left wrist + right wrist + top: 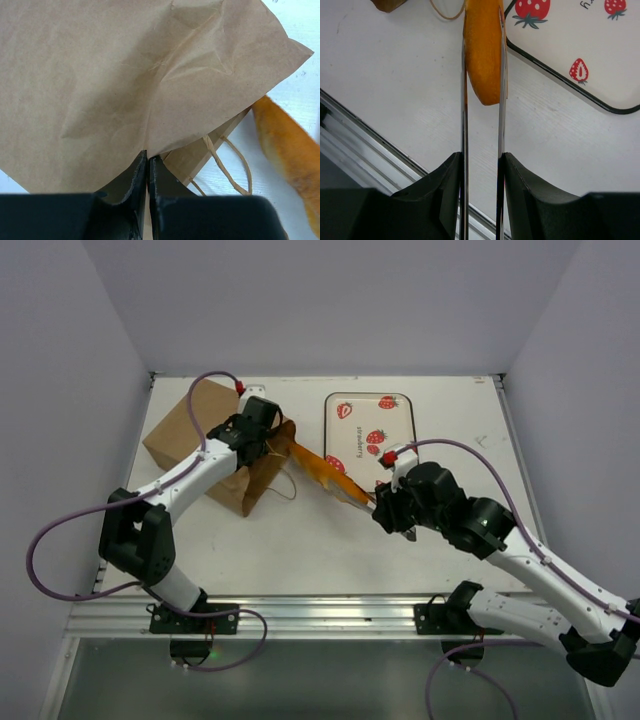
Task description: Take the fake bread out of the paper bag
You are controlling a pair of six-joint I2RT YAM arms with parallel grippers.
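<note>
The brown paper bag (190, 435) lies on its side at the back left, and its creased wall fills the left wrist view (150, 75). My left gripper (268, 435) (148, 157) is shut on a fold of paper at the bag's mouth. A long glossy orange loaf of fake bread (318, 468) (484, 55) hangs between the bag's mouth and the tray, clamped between the blades of metal tongs (355, 495) (464, 125). My right gripper (385, 508) (481, 160) is shut on the tongs' two arms. The loaf's far end (287, 150) shows beside the bag. Whatever else is inside the bag is hidden.
A white strawberry-print tray (360, 420) (580, 45) lies at the back centre, just right of the loaf. The bag's twisted paper handle (230, 165) rests on the table in front of its mouth. A metal rail (330, 610) runs along the table's near edge.
</note>
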